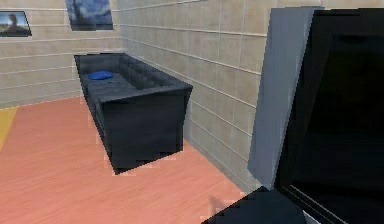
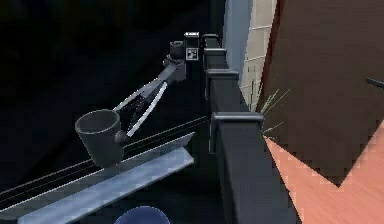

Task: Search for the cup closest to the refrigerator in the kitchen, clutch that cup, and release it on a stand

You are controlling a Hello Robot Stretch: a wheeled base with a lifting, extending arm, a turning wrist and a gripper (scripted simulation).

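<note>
cup (image 2: pixel 97 135): dark grey, tapered, round rim, showing at my gripper's (image 2: pixel 123 122) far end by a smooth grey-blue ledge (image 2: pixel 140 165) (inside too dark to read) | grip: I am failing to tell how my thin fingers stand, or whether I am holding it

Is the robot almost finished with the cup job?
Probably close. Done: a cup has been found, and it sits at the tips of the gripper. In hand: getting it onto a stand. The cup is right by a grey ledge, which may be part of one. I cannot tell whether the gripper holds the cup or it rests there. Left: letting go of it on the stand.
</note>
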